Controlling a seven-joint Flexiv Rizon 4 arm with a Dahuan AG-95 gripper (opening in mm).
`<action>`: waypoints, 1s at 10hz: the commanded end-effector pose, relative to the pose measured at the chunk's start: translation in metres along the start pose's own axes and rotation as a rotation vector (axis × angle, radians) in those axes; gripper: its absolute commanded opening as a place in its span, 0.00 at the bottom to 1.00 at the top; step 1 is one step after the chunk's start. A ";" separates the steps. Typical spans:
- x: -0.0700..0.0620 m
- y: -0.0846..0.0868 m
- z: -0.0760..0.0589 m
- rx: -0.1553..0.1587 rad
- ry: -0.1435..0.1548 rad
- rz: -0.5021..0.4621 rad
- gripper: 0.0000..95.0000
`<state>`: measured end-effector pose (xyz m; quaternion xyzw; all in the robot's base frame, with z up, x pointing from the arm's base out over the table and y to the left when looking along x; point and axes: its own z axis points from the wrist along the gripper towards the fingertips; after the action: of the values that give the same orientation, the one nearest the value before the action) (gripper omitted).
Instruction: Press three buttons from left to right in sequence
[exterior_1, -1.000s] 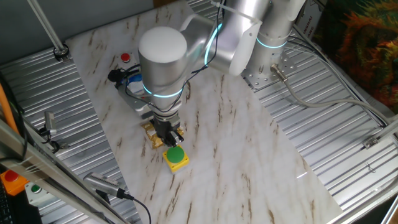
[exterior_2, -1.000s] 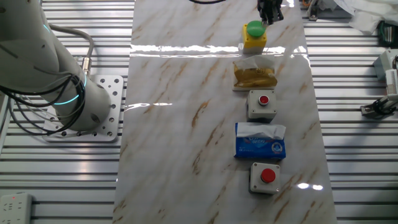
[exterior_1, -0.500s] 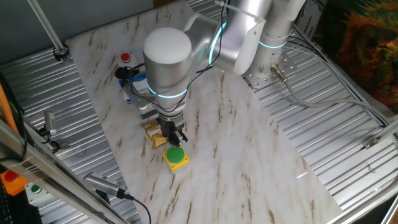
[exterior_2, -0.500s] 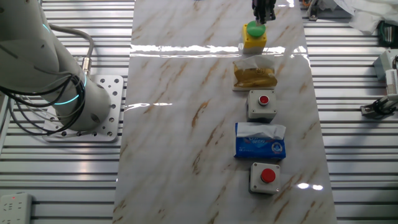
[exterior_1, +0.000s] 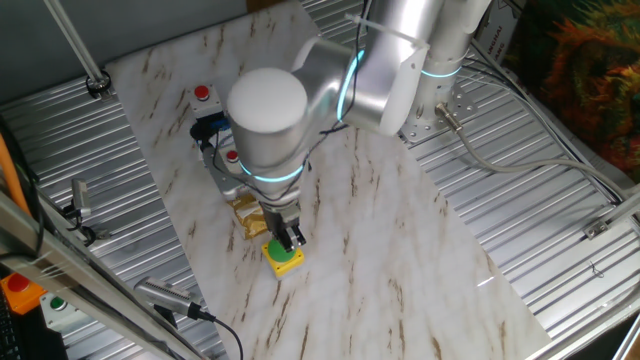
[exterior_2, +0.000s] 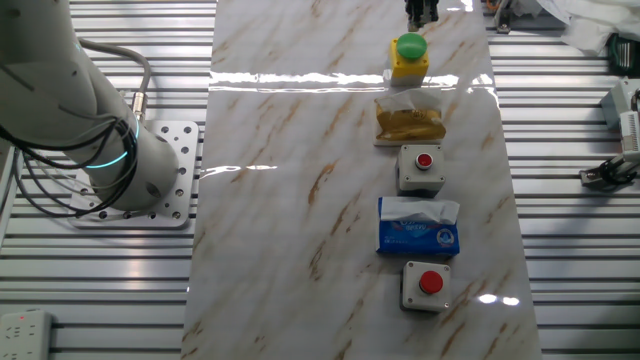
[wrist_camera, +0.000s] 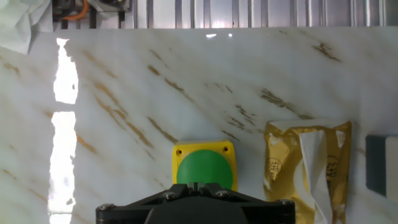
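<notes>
The three buttons stand in a row on the marble board. They are two grey-white boxes with red caps (exterior_2: 429, 283) (exterior_2: 424, 161) and a yellow box with a green dome (exterior_2: 410, 47). In one fixed view my gripper (exterior_1: 293, 238) hangs right over the green dome (exterior_1: 283, 256) and covers part of it. The hand view shows my gripper (wrist_camera: 196, 185) shut, its tips meeting at the near edge of the dome (wrist_camera: 204, 168). Whether they touch the cap cannot be told. In the other fixed view only the gripper's tip (exterior_2: 421, 14) shows, at the top edge.
A crinkled gold foil packet (exterior_2: 408, 120) lies between the yellow box and the middle grey box. A blue tissue pack (exterior_2: 418, 228) sits between the two grey boxes. Ribbed metal table (exterior_2: 570, 250) surrounds the marble board. The arm's base (exterior_2: 150, 180) stands to one side.
The gripper has moved only a little and is still close to the green dome. The buttons and packets have not moved.
</notes>
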<state>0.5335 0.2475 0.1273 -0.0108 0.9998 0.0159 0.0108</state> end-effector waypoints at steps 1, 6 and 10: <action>0.000 -0.001 -0.001 -0.004 0.001 -0.021 0.00; -0.001 0.001 0.000 -0.006 -0.008 -0.029 0.00; -0.001 0.001 0.000 -0.004 -0.010 -0.034 0.00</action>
<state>0.5344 0.2488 0.1272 -0.0282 0.9993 0.0179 0.0157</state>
